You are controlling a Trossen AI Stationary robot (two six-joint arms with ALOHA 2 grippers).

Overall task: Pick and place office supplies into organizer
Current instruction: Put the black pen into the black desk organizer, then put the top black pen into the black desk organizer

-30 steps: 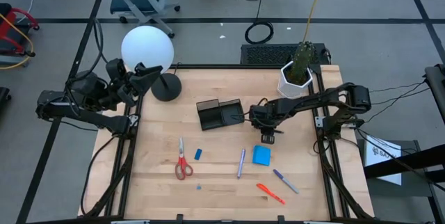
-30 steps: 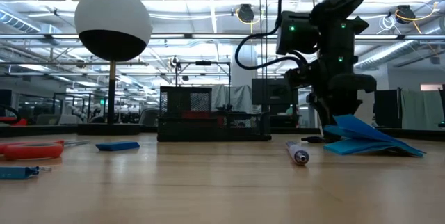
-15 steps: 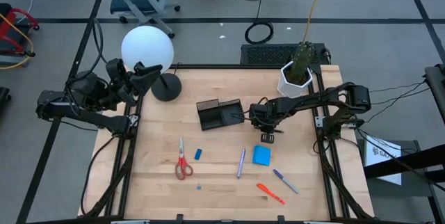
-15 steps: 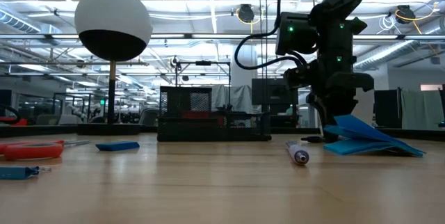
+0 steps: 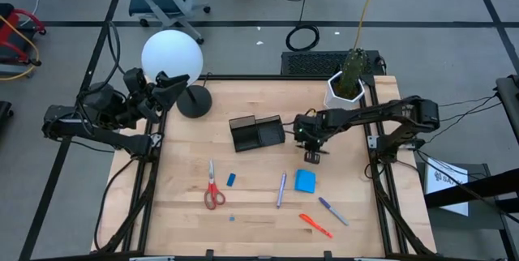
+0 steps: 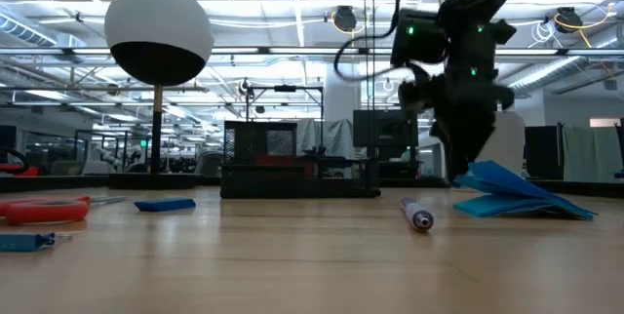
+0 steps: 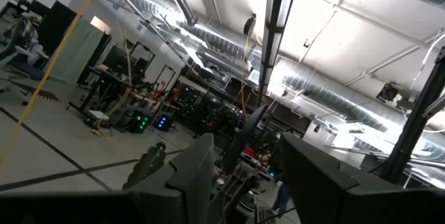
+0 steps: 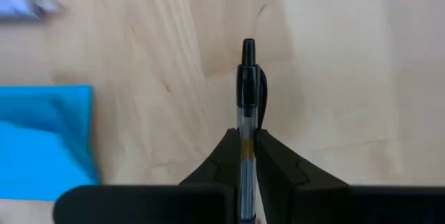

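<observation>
The slim black-capped clear pen (image 8: 247,106) is pinched between the fingers of the right claw (image 5: 311,154), its long axis pointing straight ahead. Just beyond, leftward, lies the low black two-compartment organizer (image 5: 257,133). The left claw (image 5: 166,83) waits far off, jaws apart.

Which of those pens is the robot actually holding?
The black pen, clamped in the right gripper. The grey-purple, purple and orange ones lie loose.

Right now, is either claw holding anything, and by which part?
The right claw is shut on a black pen, gripping its clear barrel, with the black capped end sticking out ahead. The left claw holds nothing.
</observation>
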